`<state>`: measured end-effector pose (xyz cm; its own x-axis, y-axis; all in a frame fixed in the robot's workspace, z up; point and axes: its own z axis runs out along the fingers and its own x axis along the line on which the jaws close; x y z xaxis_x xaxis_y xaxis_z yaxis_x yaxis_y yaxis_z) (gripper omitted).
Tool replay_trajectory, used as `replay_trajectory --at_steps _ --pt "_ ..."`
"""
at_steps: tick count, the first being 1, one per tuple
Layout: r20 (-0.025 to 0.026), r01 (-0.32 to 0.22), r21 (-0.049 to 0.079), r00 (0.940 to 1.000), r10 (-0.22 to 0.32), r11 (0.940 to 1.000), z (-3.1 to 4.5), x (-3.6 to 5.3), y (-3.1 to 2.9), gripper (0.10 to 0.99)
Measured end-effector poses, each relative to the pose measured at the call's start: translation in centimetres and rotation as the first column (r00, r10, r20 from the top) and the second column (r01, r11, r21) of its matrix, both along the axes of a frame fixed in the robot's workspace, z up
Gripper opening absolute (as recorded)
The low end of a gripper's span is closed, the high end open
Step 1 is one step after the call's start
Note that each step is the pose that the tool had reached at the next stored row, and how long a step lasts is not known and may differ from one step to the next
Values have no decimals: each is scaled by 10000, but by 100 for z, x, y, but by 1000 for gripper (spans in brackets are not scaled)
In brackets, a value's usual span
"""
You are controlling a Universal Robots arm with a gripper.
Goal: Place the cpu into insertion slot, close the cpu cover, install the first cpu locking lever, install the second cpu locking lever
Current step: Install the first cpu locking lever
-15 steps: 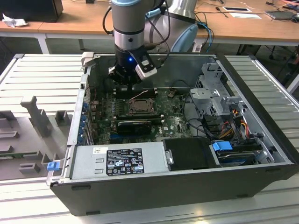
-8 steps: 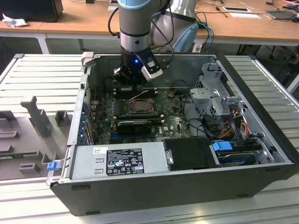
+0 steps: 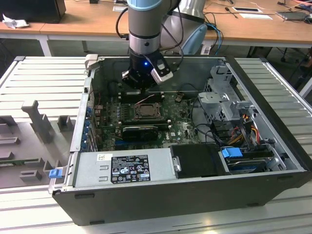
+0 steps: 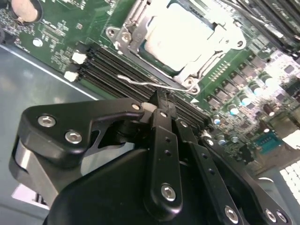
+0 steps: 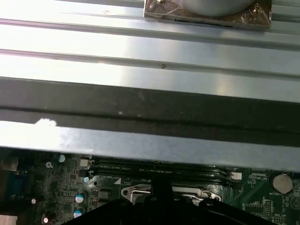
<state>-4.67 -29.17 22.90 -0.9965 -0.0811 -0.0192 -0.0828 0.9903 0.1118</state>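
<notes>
In the second wrist view the cpu (image 4: 180, 35), a pale silver square, lies in the insertion slot (image 4: 123, 35) on the green motherboard. The silver cpu cover (image 4: 208, 58) is folded down around it. A thin wire locking lever (image 4: 140, 81) runs along the slot's near edge, its hooked end free. My gripper (image 4: 158, 99) is shut, its black fingertips just short of that lever, with nothing seen between them. The exterior view shows the gripper (image 3: 141, 82) low inside the computer case, just beyond the insertion slot (image 3: 145, 110). The slot's metal rim (image 5: 140, 191) also appears in the first wrist view.
Black memory slots (image 4: 108, 65) lie between gripper and socket. A long black heatsink bar (image 3: 140, 130) sits nearer the exterior camera, then the grey power supply (image 3: 124, 165). Drive cages and cables (image 3: 229, 102) fill the exterior view's right. The case wall (image 5: 150, 103) rises close behind.
</notes>
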Motion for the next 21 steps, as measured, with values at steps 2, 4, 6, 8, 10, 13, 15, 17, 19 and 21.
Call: replay_trajectory --at_steps 2,4,6,8,10,13,15,17,19,21 --pt "-2 1 -1 10000 -1 10000 -14 43 15 106" --pt "-2 0 0 10000 0 10000 -22 70 19 106" --pt "-3 -10 0 10000 10 10000 -29 94 21 106" --pt "-4 -19 -4 10000 19 10000 -36 120 22 106" --pt "-4 -25 -11 10000 25 10000 -47 138 24 106" --pt "-4 -35 -59 10000 35 10000 -84 171 25 106" --pt "-5 -39 -67 10000 39 10000 -96 194 27 106" --pt "-4 -39 -67 10000 39 10000 -109 216 34 106" --pt "-4 -39 -66 10000 39 10000 -120 233 38 106" --pt "-4 -39 -66 10000 39 10000 -136 243 39 106"
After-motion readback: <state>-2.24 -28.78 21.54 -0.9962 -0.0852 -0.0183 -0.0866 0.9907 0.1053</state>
